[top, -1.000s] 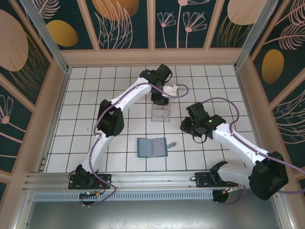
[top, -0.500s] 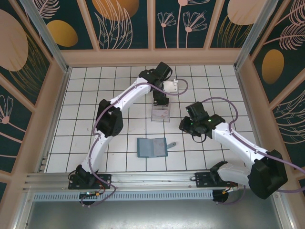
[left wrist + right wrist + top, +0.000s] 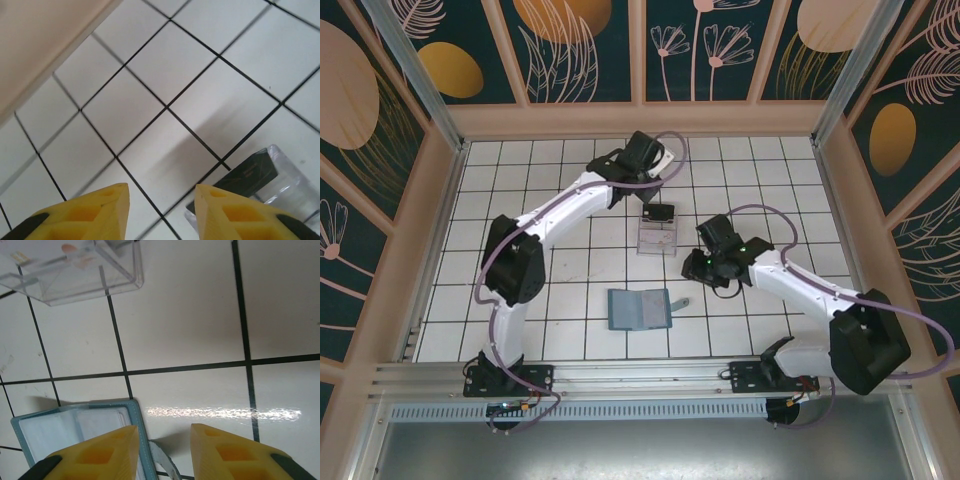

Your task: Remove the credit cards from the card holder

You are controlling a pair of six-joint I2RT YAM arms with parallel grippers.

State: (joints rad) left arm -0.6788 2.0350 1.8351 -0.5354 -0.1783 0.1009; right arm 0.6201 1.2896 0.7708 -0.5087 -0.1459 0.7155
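Observation:
The teal card holder (image 3: pixel 638 308) lies open and flat on the tiles at front centre, its grey strap tab (image 3: pixel 680 303) to the right. A dark credit card (image 3: pixel 660 213) rests at the far end of the clear tray (image 3: pixel 657 240). The same card (image 3: pixel 252 174) appears in the left wrist view, just right of my fingers. My left gripper (image 3: pixel 160 192) hangs open over bare tile near the back wall, nothing in it. My right gripper (image 3: pixel 162 432) is part open over bare tile, behind and to the right of the card holder (image 3: pixel 75 427).
The clear tray (image 3: pixel 75 270) holds light-coloured cards and sits behind the holder. The wooden back wall (image 3: pixel 45 40) is close to the left gripper. White tiles lie free to the left and right of the holder.
My left arm has swung up and away from the tray towards the back wall, leaving the dark card at the tray. My right gripper has shifted slightly left, towards the holder.

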